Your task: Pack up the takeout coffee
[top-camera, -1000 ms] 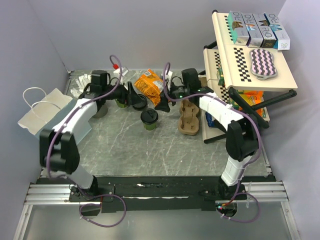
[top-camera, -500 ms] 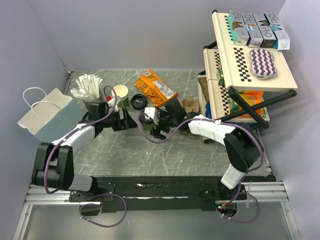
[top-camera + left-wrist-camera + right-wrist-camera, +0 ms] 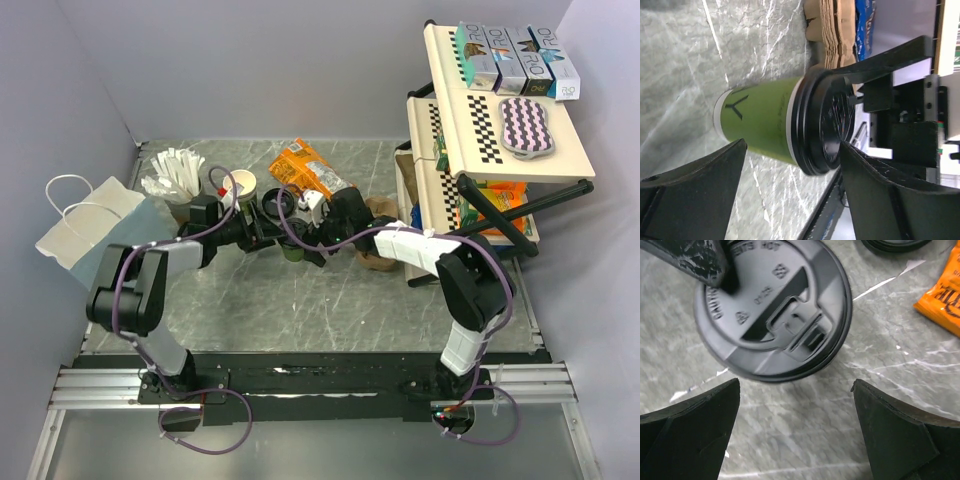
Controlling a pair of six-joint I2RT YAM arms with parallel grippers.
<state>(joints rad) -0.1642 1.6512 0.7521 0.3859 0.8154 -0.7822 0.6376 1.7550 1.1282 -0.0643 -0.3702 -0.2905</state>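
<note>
Two robot arms of matching build. The left arm [image 3: 160,255] and the right arm [image 3: 415,243] each join smooth white shell segments to bulky, rounded black joints. A thin purple cable [image 3: 118,292] trails along each arm in loose loops and curls below the black bases [image 3: 165,372] near six o'clock. The left hand [image 3: 792,147] has two matte black fingers [image 3: 695,195], broad wedges narrowing to blunt tips, lightly scuffed, with a small round hole at eight o'clock. The right hand [image 3: 795,385] shows the same black wedge fingers at seven and five o'clock.
</note>
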